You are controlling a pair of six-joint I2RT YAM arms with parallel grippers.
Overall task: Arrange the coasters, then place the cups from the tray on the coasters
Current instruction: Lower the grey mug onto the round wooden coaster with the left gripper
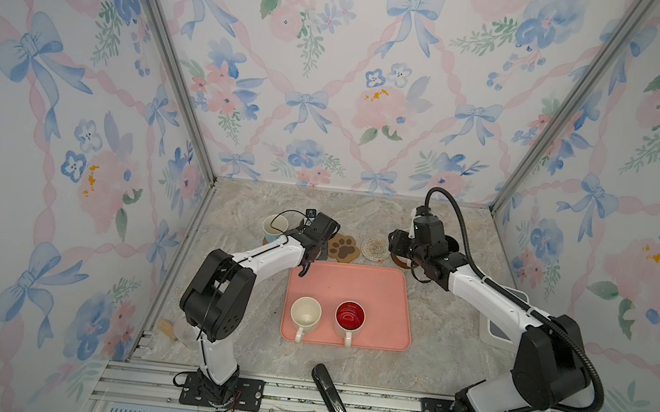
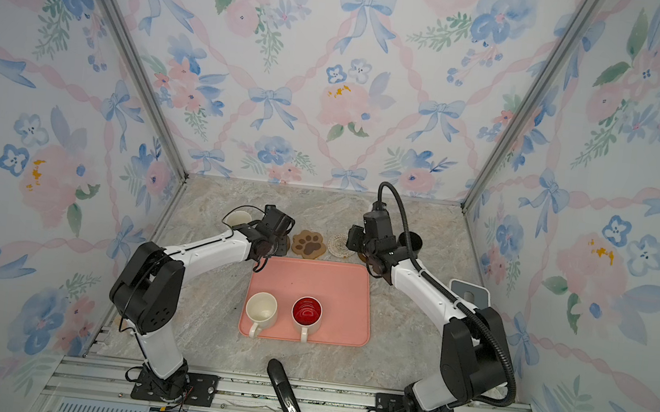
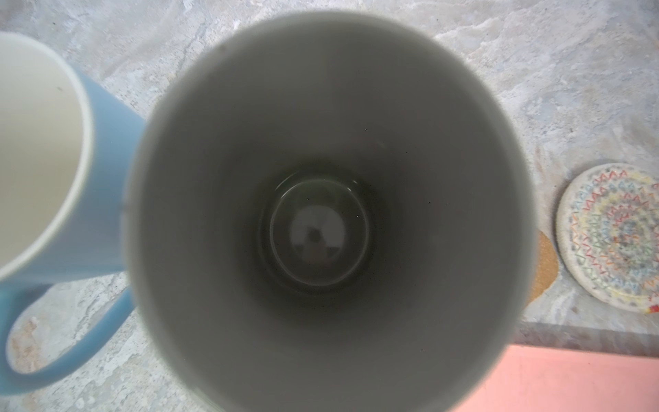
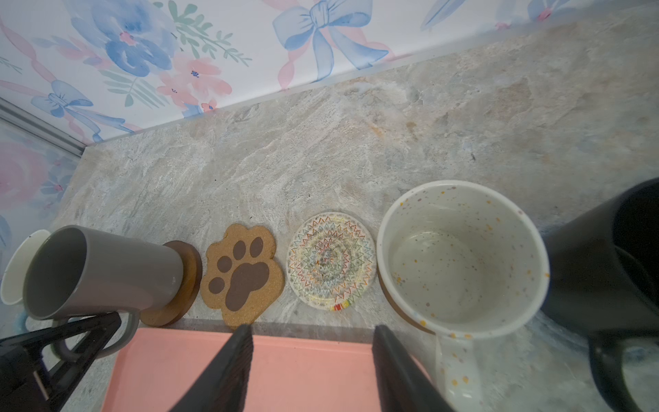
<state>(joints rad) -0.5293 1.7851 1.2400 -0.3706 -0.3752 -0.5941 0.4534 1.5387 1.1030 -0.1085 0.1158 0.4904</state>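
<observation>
Nearest of all, at the front edge of the worktop (image 1: 262, 358), lies a black thing like a stapler (image 1: 331, 397). It is not part of the job. Just behind it is the pink tray (image 1: 353, 284). Two mugs stand on the near side of the tray: the cream mug (image 1: 305, 315) on the left and the red-inside mug (image 1: 349, 317) on the right. The rest of the tray is bare.

Past the far edge of the tray, the coasters lie in a row from left to right. At the left end stands the light blue mug (image 1: 274, 226). Next to it is the grey mug (image 4: 107, 274), with its bottom at a brown round coaster (image 4: 185, 285). The left claw (image 1: 309, 259) is closed tight on the grey mug's handle. I cannot tell if the mug sits flat yet.

Then come the paw-print coaster (image 1: 344, 248) and the round woven coaster (image 1: 375, 247) with coloured zigzags. They lie side by side, both with nothing on them. Right of those, the speckled mug (image 4: 460, 260) stands on a second brown coaster (image 4: 392, 306). The black mug (image 4: 606, 267) is at the right end. What lies under the blue and black mugs is hidden.

The right claw (image 4: 313, 335) hangs over the far edge of the tray, about half open, with nothing in it.

I think the job is more than half done, since four mugs are off the tray. Left to do: let go of the grey mug, then carry the cream mug and the red-inside mug to the two free coasters.
</observation>
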